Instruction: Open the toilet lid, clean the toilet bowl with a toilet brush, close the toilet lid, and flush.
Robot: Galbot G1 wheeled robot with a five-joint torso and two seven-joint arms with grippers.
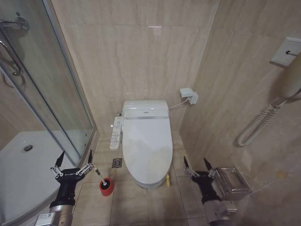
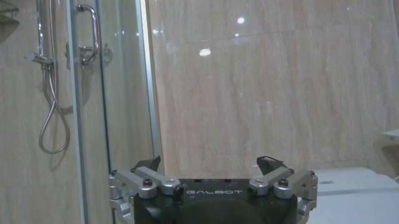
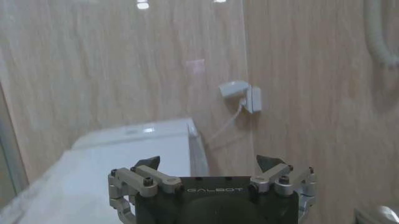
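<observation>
The white toilet lid [image 1: 146, 146] lies shut over the bowl, against the back wall in the head view; the toilet bowl's inside is hidden under it. A yellow-green strap [image 1: 167, 180] hangs at the lid's front right edge. The toilet brush [image 1: 101, 176] stands in a red cup holder [image 1: 106, 187] on the floor left of the toilet, its white handle leaning up and left, its head hidden in the cup. My left gripper [image 1: 74, 158] is open, raised just left of the brush. My right gripper [image 1: 196, 164] is open to the right of the toilet's front. The lid [image 3: 112, 172] also shows in the right wrist view.
A glass shower door [image 1: 51, 89] and white shower tray [image 1: 23, 169] stand at the left. A control panel [image 1: 115, 133] hangs on the toilet's left side. A floor drain [image 1: 117, 163] sits beside the brush. A clear holder [image 1: 232, 181] and wall phone [image 1: 282, 89] are on the right wall.
</observation>
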